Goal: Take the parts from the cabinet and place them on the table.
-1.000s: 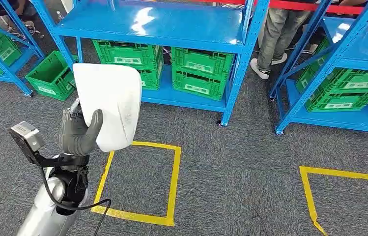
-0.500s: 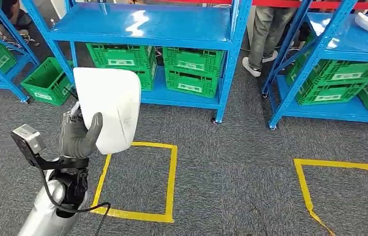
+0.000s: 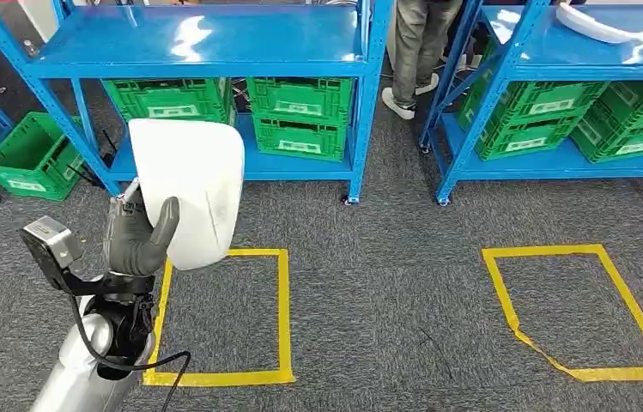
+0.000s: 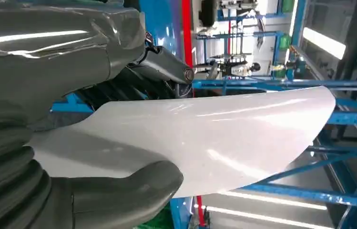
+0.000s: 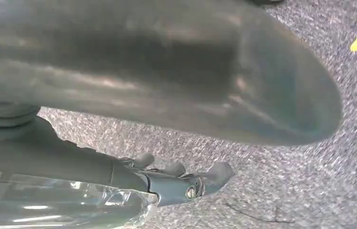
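A large white curved panel part [image 3: 193, 184] is held up in front of my body by my left hand [image 3: 137, 236], whose thumb lies across its lower front face. In the left wrist view the same white part [image 4: 214, 138] spans the picture with the thumb [image 4: 119, 195] pressed on its near edge. A second white part [image 3: 597, 24] lies on the top shelf of the right blue rack [image 3: 464, 112]. My right hand [image 5: 181, 179] hangs over the grey carpet, its fingers apart and holding nothing.
Ahead stands a blue rack [image 3: 197, 51] with green crates [image 3: 300, 116] on its low shelf. One loose green crate [image 3: 30, 154] sits on the floor at left. A person's legs [image 3: 412, 51] stand between the racks. Yellow tape squares [image 3: 283, 318] [image 3: 584, 249] mark the carpet.
The whole scene has slid left and slightly up, so the camera has turned. The left hand still holds the white part in the same pose.
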`<state>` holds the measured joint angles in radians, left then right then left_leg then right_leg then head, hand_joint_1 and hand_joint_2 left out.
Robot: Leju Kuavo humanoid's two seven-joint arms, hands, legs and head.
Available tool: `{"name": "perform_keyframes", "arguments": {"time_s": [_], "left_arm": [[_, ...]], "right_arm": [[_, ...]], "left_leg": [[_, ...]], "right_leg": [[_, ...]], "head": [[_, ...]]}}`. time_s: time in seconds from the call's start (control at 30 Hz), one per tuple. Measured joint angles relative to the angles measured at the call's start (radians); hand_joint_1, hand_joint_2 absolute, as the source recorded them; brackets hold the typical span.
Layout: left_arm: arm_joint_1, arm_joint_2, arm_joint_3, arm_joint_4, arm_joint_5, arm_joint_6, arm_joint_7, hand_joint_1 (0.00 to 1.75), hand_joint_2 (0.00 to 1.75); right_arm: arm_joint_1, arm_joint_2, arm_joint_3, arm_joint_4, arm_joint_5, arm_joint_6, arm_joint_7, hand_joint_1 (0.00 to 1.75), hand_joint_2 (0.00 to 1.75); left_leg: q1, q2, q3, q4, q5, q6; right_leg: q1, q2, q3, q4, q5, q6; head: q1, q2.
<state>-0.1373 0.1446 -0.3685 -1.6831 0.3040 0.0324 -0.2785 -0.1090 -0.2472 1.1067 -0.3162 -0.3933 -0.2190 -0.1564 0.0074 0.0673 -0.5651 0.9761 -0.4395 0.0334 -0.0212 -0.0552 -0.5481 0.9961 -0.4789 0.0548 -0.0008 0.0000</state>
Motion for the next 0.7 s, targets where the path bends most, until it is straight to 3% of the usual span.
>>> {"name": "perform_keyframes", "arguments": {"time_s": [0.03, 0.07, 0.13, 0.17, 0.2, 0.23, 0.27, 0.33, 0.37, 0.43, 0.47, 0.5, 0.53, 0.57, 0.6, 0.63, 0.7], "left_arm": [[0.001, 0.0, 0.0, 0.0, 0.0, 0.0, 0.0, 1.75, 1.75], [0.0, 0.002, 0.0, 0.0, 0.0, 0.0, 0.002, 1.75, 1.75], [0.001, 0.002, -0.001, 0.0, 0.0, 0.003, 0.003, 1.75, 1.75], [0.0, 0.003, -0.001, 0.0, 0.0, 0.006, 0.004, 1.75, 1.75], [0.0, 0.007, -0.001, 0.0, 0.002, 0.007, 0.008, 1.75, 1.75], [0.002, 0.012, -0.002, 0.0, 0.002, 0.007, 0.011, 1.75, 1.75], [0.005, 0.018, -0.004, 0.0, 0.001, 0.007, 0.014, 1.75, 1.75], [0.01, 0.032, -0.008, 0.001, 0.0, 0.007, 0.016, 1.75, 1.75], [0.011, 0.034, -0.008, 0.001, 0.0, 0.006, 0.017, 1.75, 1.75], [0.008, 0.04, -0.011, 0.002, 0.0, -0.002, 0.021, 1.75, 1.75], [0.003, 0.041, -0.013, 0.002, 0.0, -0.005, 0.022, 1.75, 1.75], [-0.005, 0.041, -0.014, 0.002, 0.0, -0.01, 0.024, 1.75, 1.75], [-0.015, 0.042, -0.016, 0.003, 0.001, -0.013, 0.026, 1.75, 1.75], [-0.019, 0.041, -0.017, 0.002, 0.002, -0.014, 0.027, 1.75, 1.75], [-0.022, 0.041, -0.019, 0.002, 0.002, -0.014, 0.03, 1.75, 1.75], [-0.022, 0.041, -0.021, 0.003, 0.003, -0.014, 0.031, 1.75, 1.75], [-0.023, 0.041, -0.022, 0.003, 0.004, -0.015, 0.032, 1.75, 1.75]], "right_arm": [[-0.004, -0.001, 0.0, 0.0, 0.001, 0.0, 0.0, 0.0, 0.0], [-0.003, 0.0, 0.0, 0.001, 0.001, 0.0, 0.0, 0.0, 0.0], [0.001, 0.001, 0.0, 0.002, 0.005, 0.005, 0.0, 0.0, 0.0], [0.003, 0.001, 0.0, 0.002, 0.006, 0.01, 0.002, 0.0, 0.0], [0.005, 0.002, 0.0, 0.002, 0.006, 0.012, 0.003, 0.0, 0.0], [0.005, 0.003, 0.0, 0.002, 0.005, 0.014, 0.002, 0.0, 0.0], [0.005, 0.003, 0.0, 0.002, 0.007, 0.014, -0.003, 0.0, 0.0], [0.006, 0.003, -0.002, 0.003, 0.006, 0.011, -0.005, 0.0, 0.0], [0.008, 0.003, -0.002, 0.003, 0.007, 0.01, -0.005, 0.0, 0.0], [0.008, 0.006, -0.011, 0.003, 0.007, 0.001, -0.006, 0.0, 0.0], [0.006, 0.008, -0.013, 0.003, 0.007, -0.006, -0.006, 0.0, 0.0], [0.005, 0.01, -0.016, 0.003, 0.006, -0.018, -0.006, 0.0, 0.0], [0.005, 0.023, -0.019, 0.003, 0.003, -0.026, -0.01, 0.0, 0.0], [0.002, 0.016, -0.024, 0.003, 0.002, -0.032, -0.011, 0.0, 0.0], [0.002, 0.02, -0.028, 0.003, 0.001, -0.034, -0.013, 0.0, 0.0], [0.003, 0.019, -0.032, 0.003, 0.001, -0.035, -0.016, 0.0, 0.0], [0.005, 0.024, -0.036, 0.003, 0.002, -0.036, -0.017, 0.0, 0.0]], "left_leg": [[-0.008, 0.008, -0.005, 0.009, -0.004, -0.006], [-0.008, 0.013, -0.006, 0.01, -0.004, -0.011], [-0.006, 0.028, -0.005, 0.009, -0.001, -0.017], [-0.005, 0.039, -0.006, 0.013, -0.003, -0.023], [0.002, 0.012, -0.017, 0.023, -0.02, -0.031], [0.005, -0.031, -0.032, 0.073, -0.06, -0.036], [0.006, -0.052, -0.065, 0.158, -0.106, -0.04], [0.005, -0.061, -0.131, 0.312, -0.162, -0.044], [0.005, -0.063, -0.141, 0.335, -0.159, -0.042], [0.003, -0.065, -0.103, 0.255, -0.101, -0.031], [0.001, -0.07, -0.053, 0.151, -0.048, -0.019], [-0.002, -0.077, -0.011, 0.064, -0.012, -0.004], [-0.005, -0.083, 0.004, 0.041, -0.03, 0.007], [-0.009, -0.083, 0.002, 0.029, -0.022, 0.009], [-0.01, -0.081, 0.009, 0.013, -0.029, -0.003], [-0.01, -0.08, 0.007, 0.017, -0.026, -0.018], [-0.012, -0.081, 0.002, 0.02, -0.025, -0.013]], "right_leg": [[0.008, -0.018, 0.006, -0.025, -0.001, -0.012], [0.007, 0.003, 0.005, -0.023, 0.004, -0.02], [0.011, 0.018, -0.001, -0.02, 0.008, -0.029], [0.005, 0.029, -0.002, -0.023, 0.014, -0.037], [-0.003, 0.039, -0.001, -0.024, 0.018, -0.043], [-0.004, 0.049, -0.002, -0.023, 0.019, -0.046], [-0.002, 0.059, -0.004, -0.023, 0.022, -0.051], [0.004, 0.072, -0.007, -0.022, 0.025, -0.054], [0.006, 0.08, -0.007, -0.021, 0.025, -0.054], [0.011, 0.095, -0.006, -0.018, 0.025, -0.054], [0.015, 0.101, -0.004, -0.017, 0.025, -0.054], [0.017, 0.105, -0.003, -0.018, 0.025, -0.054], [0.019, 0.105, -0.009, -0.019, 0.028, -0.049], [0.018, 0.107, -0.014, -0.016, 0.028, -0.048], [0.023, 0.106, -0.021, -0.007, 0.026, -0.051], [0.019, 0.106, -0.025, -0.007, 0.027, -0.05], [0.015, 0.105, -0.028, -0.01, 0.031, -0.045]], "head": [[0.0, 0.0], [-0.003, 0.0], [-0.003, 0.0], [-0.002, 0.0], [-0.003, 0.0], [-0.005, 0.0], [-0.005, 0.0], [-0.005, 0.0], [-0.005, 0.0], [-0.005, 0.0], [-0.005, 0.0], [-0.005, 0.0], [0.001, 0.0], [-0.003, 0.0], [-0.003, 0.0], [-0.004, 0.0], [-0.003, 0.0]]}}
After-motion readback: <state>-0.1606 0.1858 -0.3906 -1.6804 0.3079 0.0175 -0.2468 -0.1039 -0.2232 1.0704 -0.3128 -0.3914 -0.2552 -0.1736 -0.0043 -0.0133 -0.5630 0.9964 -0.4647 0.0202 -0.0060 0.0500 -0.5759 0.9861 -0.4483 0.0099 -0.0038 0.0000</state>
